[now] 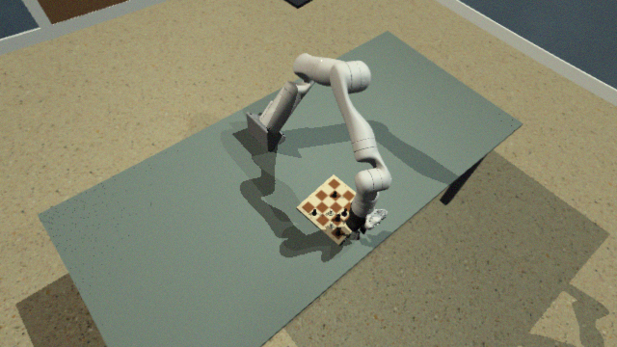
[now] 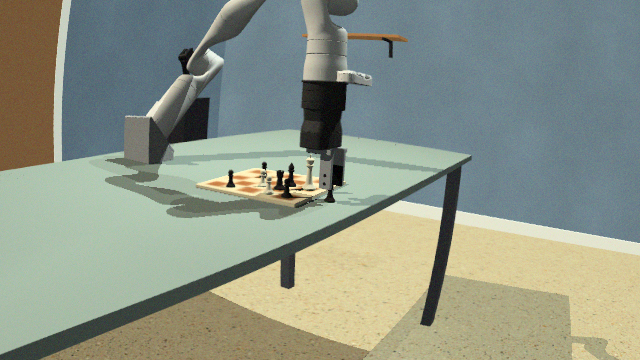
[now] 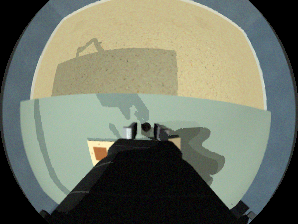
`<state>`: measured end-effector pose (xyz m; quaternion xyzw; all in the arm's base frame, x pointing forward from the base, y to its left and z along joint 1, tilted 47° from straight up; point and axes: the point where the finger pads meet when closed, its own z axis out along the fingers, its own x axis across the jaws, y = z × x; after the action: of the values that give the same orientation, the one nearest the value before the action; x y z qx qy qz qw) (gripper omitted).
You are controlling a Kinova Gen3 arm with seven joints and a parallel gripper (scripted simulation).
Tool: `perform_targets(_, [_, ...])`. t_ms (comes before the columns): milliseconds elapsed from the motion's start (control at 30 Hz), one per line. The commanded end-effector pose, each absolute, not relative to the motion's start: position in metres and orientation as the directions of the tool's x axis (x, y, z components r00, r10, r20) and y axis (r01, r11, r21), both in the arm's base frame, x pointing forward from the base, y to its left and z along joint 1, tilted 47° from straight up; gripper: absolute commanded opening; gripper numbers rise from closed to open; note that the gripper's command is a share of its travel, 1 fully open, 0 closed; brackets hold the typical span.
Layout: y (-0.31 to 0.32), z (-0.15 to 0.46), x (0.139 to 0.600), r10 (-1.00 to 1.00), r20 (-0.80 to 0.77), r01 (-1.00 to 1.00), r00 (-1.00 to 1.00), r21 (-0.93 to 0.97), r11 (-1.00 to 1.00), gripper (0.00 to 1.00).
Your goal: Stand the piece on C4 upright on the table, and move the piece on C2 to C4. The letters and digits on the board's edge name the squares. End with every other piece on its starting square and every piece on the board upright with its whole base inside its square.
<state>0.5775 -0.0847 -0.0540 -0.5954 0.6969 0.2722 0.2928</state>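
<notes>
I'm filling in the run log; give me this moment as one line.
claw: open, holds nothing | black pawn: upright on table beside chessboard | phase: first piece set off board | next: likely C2 piece

Arm arches from its base, forearm dropping vertical, wrist straight down; gripper (image 2: 332, 172) low near the table, fingers parted (nothing betw. them).
</notes>
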Motion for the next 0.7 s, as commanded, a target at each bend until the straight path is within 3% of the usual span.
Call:
perform_targets(0, [-0.107, -0.040, 0.576, -0.679, -0.725, -0.989, -0.115, 0.022, 0.145, 0.68])
perform_targets(667, [-0.142, -0.006, 0.572, -0.679, -0.725, -0.989, -0.116, 0.022, 0.145, 0.68])
